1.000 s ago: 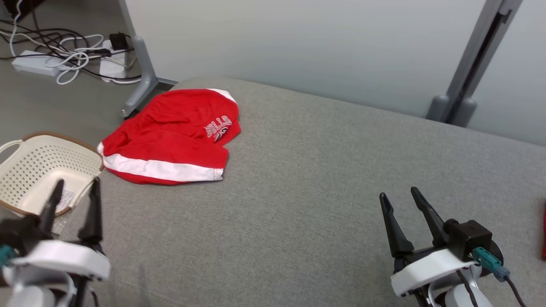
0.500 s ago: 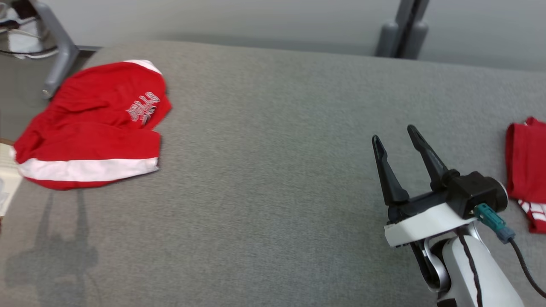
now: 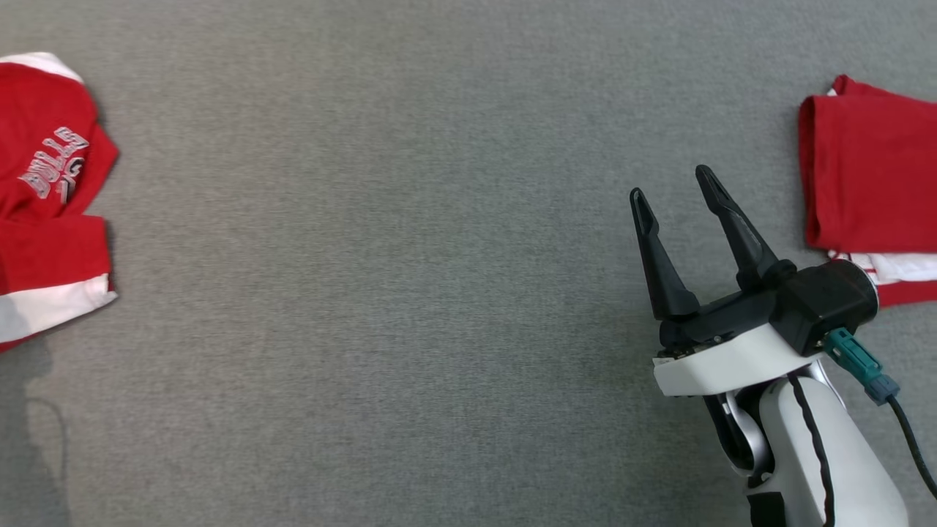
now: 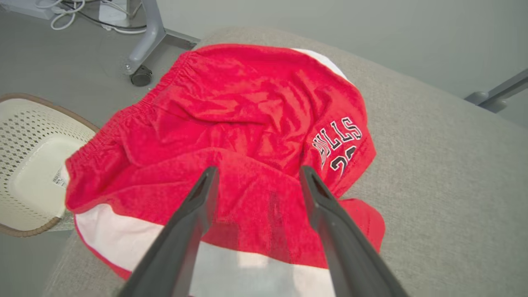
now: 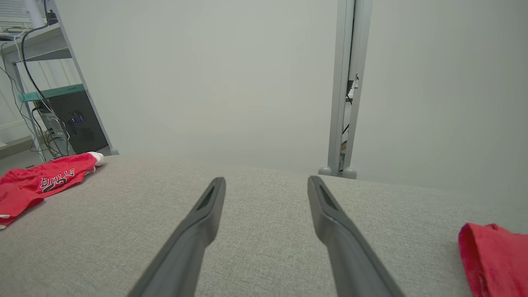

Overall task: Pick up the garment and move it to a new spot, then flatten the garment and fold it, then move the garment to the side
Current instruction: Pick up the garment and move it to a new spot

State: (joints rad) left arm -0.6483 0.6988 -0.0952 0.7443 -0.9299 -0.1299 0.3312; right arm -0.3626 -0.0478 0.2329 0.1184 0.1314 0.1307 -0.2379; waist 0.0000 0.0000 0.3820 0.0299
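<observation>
The garment (image 3: 44, 205), red shorts with a white band and "BULLS" lettering, lies rumpled at the left edge of the grey cushioned surface (image 3: 402, 256). In the left wrist view my left gripper (image 4: 259, 169) hovers over the garment (image 4: 247, 123), fingers wide apart and pointing at its red middle, holding nothing. My right gripper (image 3: 669, 181) stands open over bare grey fabric at the lower right, far from the garment. The right wrist view has the right gripper (image 5: 266, 179) open, with the garment (image 5: 37, 183) far off to its left.
A folded red cloth (image 3: 867, 176) with white trim lies at the right edge, close to the right gripper, and appears again as the folded red cloth (image 5: 493, 255). A cream perforated basket (image 4: 24, 136) sits on the floor beside the garment. A grey post (image 5: 344, 82) stands behind.
The head camera has swung right and down, so the whole picture shifted left: the basket and left gripper left the view and the folded red cloth came in. Both grippers stayed open.
</observation>
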